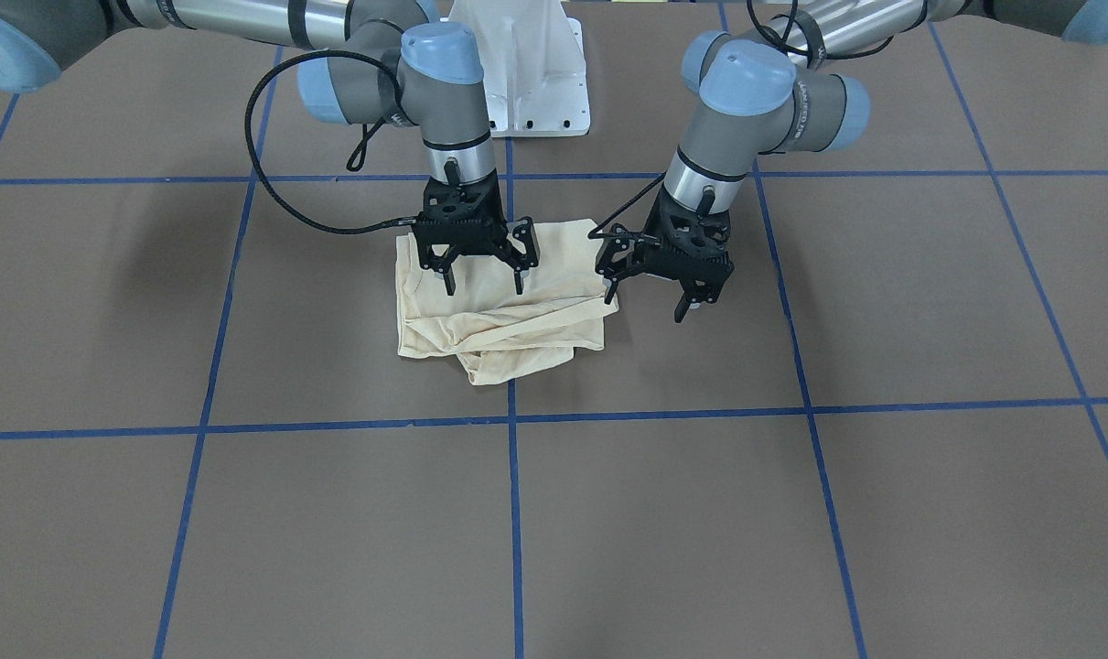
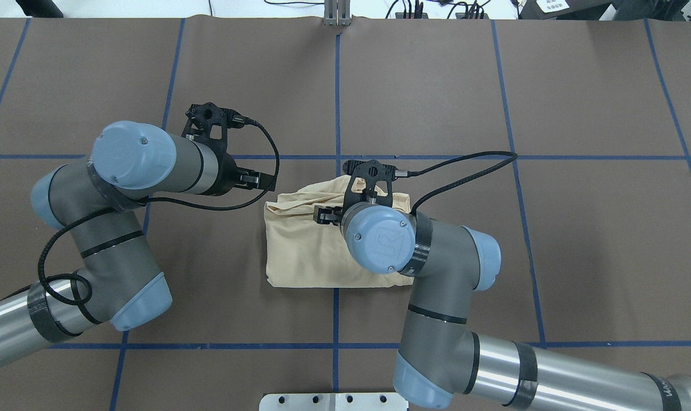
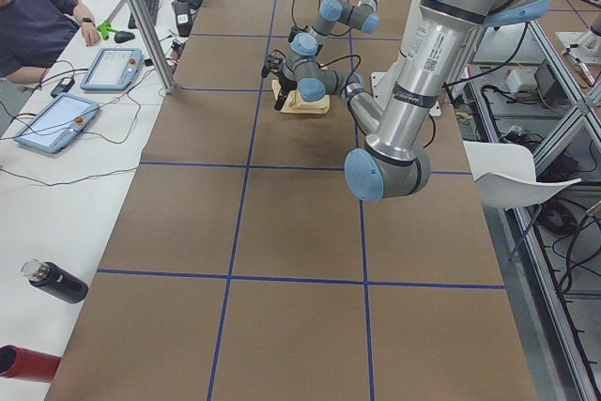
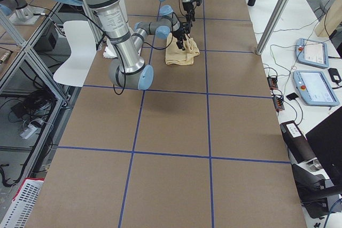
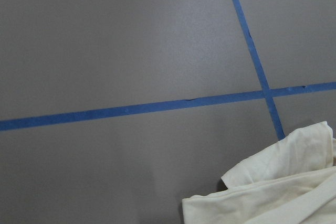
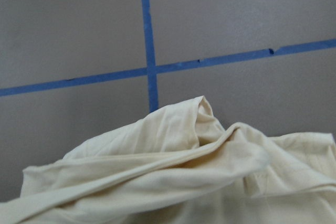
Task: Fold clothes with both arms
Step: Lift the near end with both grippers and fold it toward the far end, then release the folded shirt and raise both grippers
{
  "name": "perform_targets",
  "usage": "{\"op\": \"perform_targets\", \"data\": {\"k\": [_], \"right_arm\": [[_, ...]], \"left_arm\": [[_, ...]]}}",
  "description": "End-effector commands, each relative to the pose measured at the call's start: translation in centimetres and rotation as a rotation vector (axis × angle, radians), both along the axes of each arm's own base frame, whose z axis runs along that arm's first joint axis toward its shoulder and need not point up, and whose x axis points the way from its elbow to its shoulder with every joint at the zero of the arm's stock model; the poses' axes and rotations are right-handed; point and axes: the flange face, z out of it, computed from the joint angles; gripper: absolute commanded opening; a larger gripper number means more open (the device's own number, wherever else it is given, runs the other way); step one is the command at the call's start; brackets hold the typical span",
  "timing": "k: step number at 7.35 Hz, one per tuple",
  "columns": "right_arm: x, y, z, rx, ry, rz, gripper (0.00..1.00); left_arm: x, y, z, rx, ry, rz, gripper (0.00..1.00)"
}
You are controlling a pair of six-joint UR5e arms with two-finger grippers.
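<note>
where the right arm (image 2: 379,240) crosses it, the shirt (image 2: 305,245) is partly hidden

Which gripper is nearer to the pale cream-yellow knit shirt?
Right. The right gripper is open directly above the pale cream-yellow knit shirt; the left gripper is open beside its edge.

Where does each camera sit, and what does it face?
Front-facing: across table, facing pedestal; left gripper, right gripper, shirt.
Overhead: behind pedestal, downward; left arm, right arm.
Exterior left: table's left end; left arm nearest.
Exterior right: table's right end; right arm nearest.
Left wrist: table, shirt corner; no fingers.
Right wrist: shirt; no fingers.
All show shirt.
</note>
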Motion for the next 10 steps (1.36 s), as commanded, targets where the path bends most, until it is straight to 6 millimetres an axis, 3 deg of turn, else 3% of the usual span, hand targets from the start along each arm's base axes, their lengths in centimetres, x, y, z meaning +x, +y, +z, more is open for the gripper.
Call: {"op": "perform_targets", "data": {"k": [1, 2, 4, 5, 7, 10], "right_arm": [[-4.7, -0.6, 0.6, 0.027, 0.082, 0.012, 1.0], [-5.5, -4.0, -1.2, 0.043, 0.106, 0.034, 1.0], [-4.7, -11.3, -1.4, 0.059, 0.183, 0.075, 1.0], [-3.9, -13.8, -1.6, 0.074, 0.214, 0.073, 1.0], [-2.9, -15.1, -2.1, 0.067, 0.205, 0.053, 1.0], [-2.8, -15.1, -2.5, 0.071, 0.198, 0.054, 1.0]], "left_arm": [[-0.6, -0.1, 0.1, 0.01, -0.001, 0.008, 1.0], [-0.6, -0.1, 0.0, 0.009, 0.001, 0.007, 1.0], [-0.6, -0.1, 0.1, 0.008, 0.0, 0.007, 1.0], [-0.6, -0.1, 0.1, 0.007, 0.0, 0.008, 1.0], [-0.5, 0.0, 0.1, 0.008, 0.002, 0.01, 1.0], [-0.6, 0.0, 0.0, 0.008, 0.006, 0.008, 1.0]]}}
